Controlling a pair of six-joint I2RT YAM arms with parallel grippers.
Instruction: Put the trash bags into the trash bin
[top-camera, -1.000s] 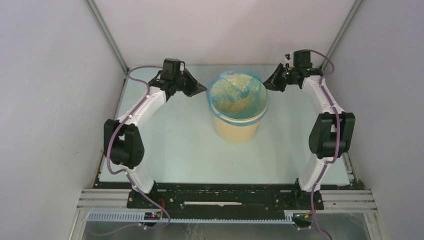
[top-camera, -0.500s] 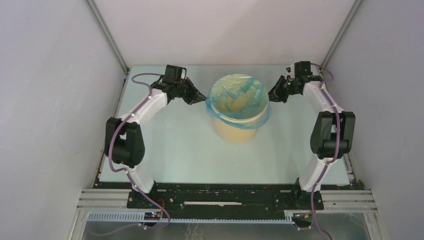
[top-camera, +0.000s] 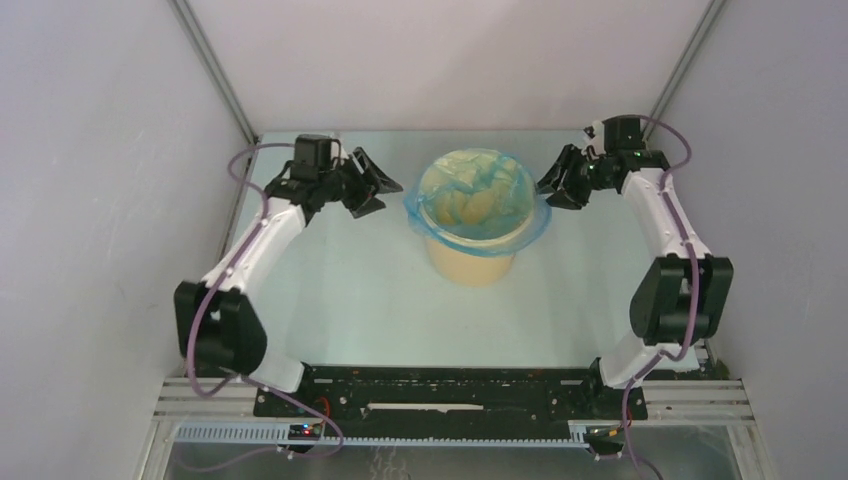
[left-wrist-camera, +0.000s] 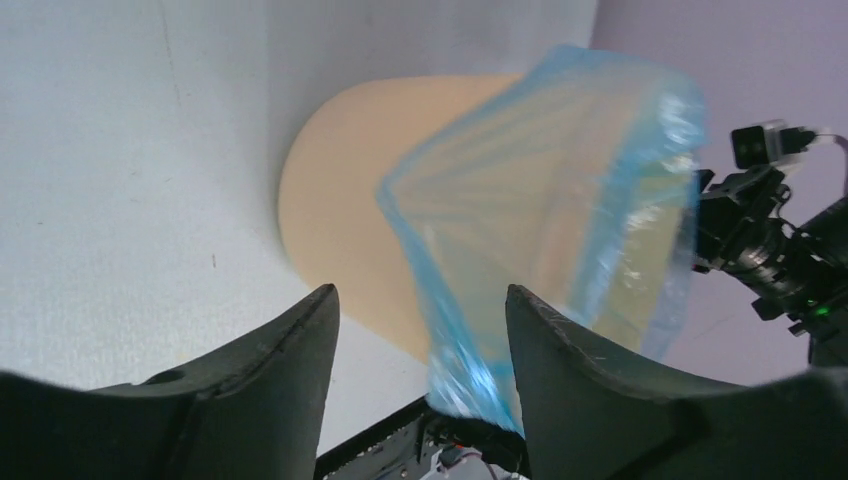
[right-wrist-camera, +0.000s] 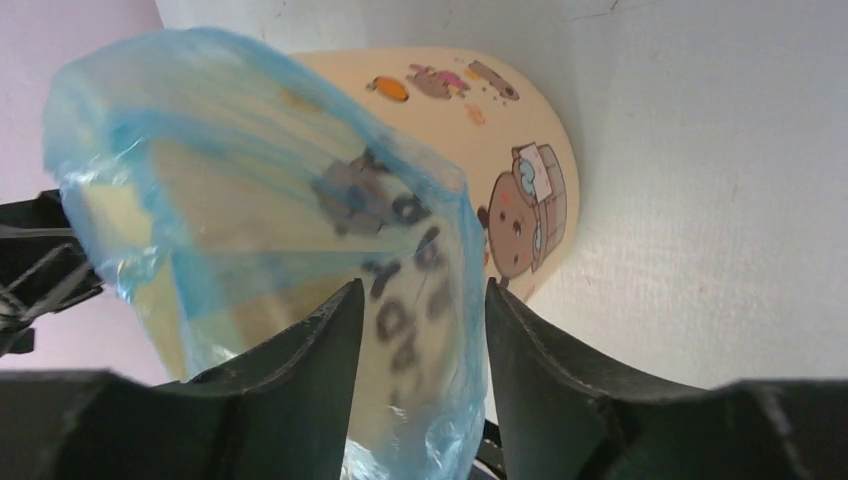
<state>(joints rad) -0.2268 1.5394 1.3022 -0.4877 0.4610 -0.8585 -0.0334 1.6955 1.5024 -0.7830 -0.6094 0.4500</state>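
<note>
The yellow bin (top-camera: 470, 262) stands on the table (top-camera: 350, 290), with the blue bag (top-camera: 478, 188) lining it and folded over its rim. At its nine o'clock the left claw (top-camera: 386, 196) and at three o'clock the right claw (top-camera: 554, 192) both have their jaws apart and grip nothing.

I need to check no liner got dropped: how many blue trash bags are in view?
1. The light-blue bag lines the yellow bin, its edge folded out over the rim. A second one tucked beneath it inside would be hidden.
</note>
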